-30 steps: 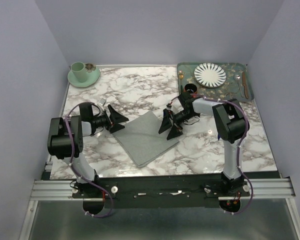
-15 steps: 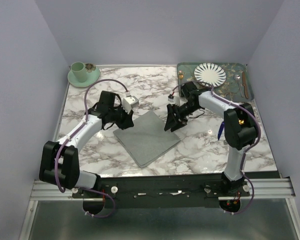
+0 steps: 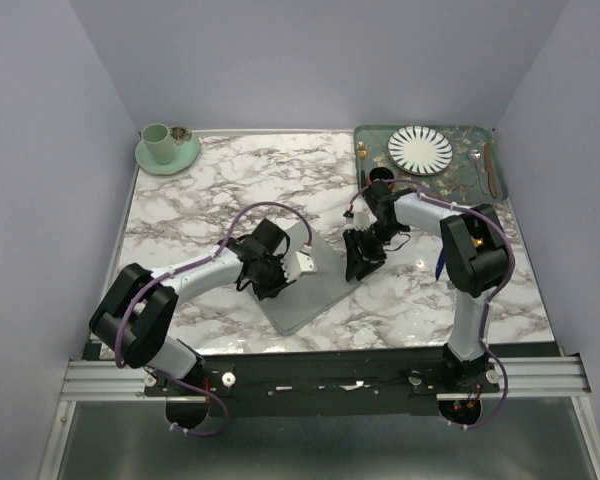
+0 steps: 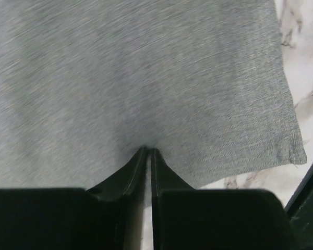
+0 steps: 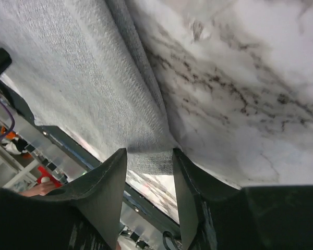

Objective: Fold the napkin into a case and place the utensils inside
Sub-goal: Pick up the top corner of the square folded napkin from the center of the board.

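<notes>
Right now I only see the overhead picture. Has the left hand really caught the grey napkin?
Observer: No. On its wrist camera the left hand is pinched almost shut, with the napkin lying flat beneath its tips.
Operator: And the right one?
Observer: The right hand is open. Its fingers stand on either side of a napkin corner and are not squeezing it yet.
</notes>
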Action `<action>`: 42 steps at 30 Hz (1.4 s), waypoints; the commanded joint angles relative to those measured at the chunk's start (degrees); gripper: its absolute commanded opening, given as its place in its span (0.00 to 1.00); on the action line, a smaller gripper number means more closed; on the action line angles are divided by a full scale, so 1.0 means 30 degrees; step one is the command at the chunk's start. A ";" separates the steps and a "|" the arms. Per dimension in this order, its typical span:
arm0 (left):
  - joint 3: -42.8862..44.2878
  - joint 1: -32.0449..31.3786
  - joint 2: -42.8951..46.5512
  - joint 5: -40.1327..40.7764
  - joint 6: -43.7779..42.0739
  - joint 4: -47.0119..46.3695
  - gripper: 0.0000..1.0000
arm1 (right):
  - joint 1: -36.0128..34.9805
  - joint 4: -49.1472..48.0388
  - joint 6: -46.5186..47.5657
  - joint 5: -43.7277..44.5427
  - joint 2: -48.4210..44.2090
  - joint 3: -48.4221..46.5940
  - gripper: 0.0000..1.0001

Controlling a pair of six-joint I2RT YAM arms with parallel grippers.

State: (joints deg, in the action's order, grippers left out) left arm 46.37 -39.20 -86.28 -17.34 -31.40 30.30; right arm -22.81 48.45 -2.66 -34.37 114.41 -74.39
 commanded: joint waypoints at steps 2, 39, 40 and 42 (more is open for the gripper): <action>0.0596 -0.2220 -0.1736 0.0189 0.1118 0.0357 0.13 | 0.0044 -0.0271 0.0445 0.3106 0.1704 -0.2208 0.49; 0.0305 -0.6587 0.2103 -0.1693 0.1267 -0.3596 0.49 | 0.1919 0.0023 0.0973 -0.0614 -0.0579 -0.2040 0.64; 0.0247 -0.6910 0.1984 -0.1487 0.1151 -0.3772 0.49 | 0.1919 -0.0006 0.0451 -0.0672 -0.0549 -0.2010 0.64; 0.0130 -0.7790 0.1634 -0.0900 0.0771 -0.4066 0.49 | 0.1919 -0.0006 0.0446 -0.0672 -0.0549 -0.1893 0.64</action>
State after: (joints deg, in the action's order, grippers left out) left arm 47.66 -58.37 -79.31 -25.54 -27.99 23.03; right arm -16.88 49.82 0.54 -35.05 113.99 -80.99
